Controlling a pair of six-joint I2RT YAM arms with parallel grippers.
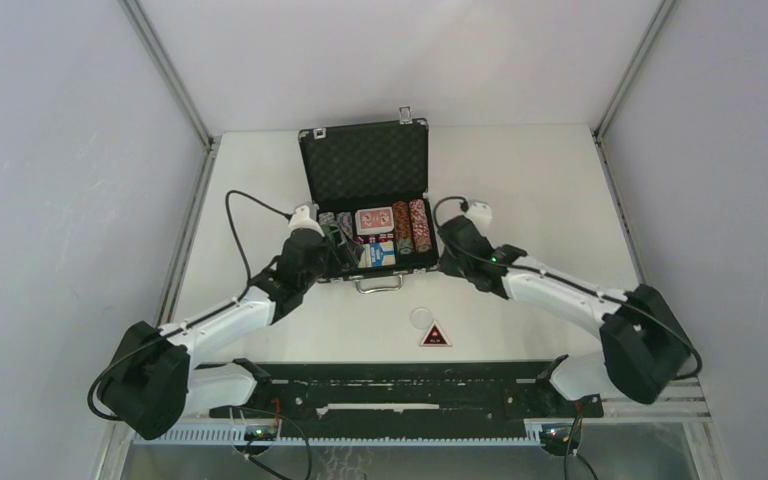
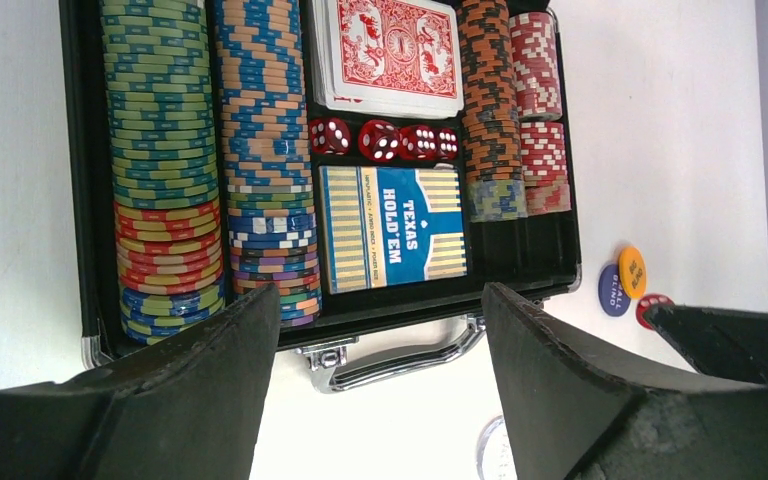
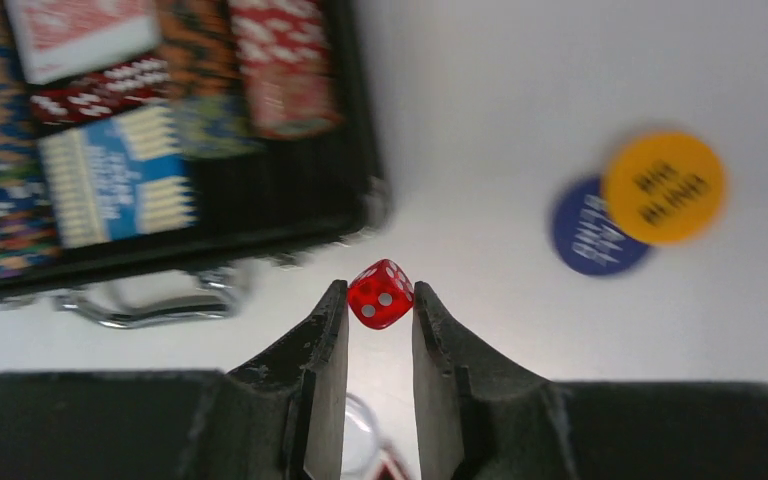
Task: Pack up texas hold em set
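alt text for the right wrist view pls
The right gripper pinches a red die between its fingertips, with the white table beyond. At upper left lies the open black case, blurred, holding chips and a blue card box. At right a yellow token overlaps a blue token.

— What do your arms look like from above?
— My left arm (image 1: 230, 315) and right arm (image 1: 560, 290) have smooth white shells on the long links and bulky black housings (image 1: 150, 380) at the joints.
— Any wiring showing?
— A thin black cable (image 1: 230, 215) loops off each wrist. A small green light (image 1: 495, 258) glows on the right forearm.
— And the fingers?
— On my left gripper (image 2: 378, 300) the fingers (image 2: 180, 400) are broad matte-black wedges with a grainy surface. My right gripper (image 3: 380, 300) has the same black, with stepped inner edges.
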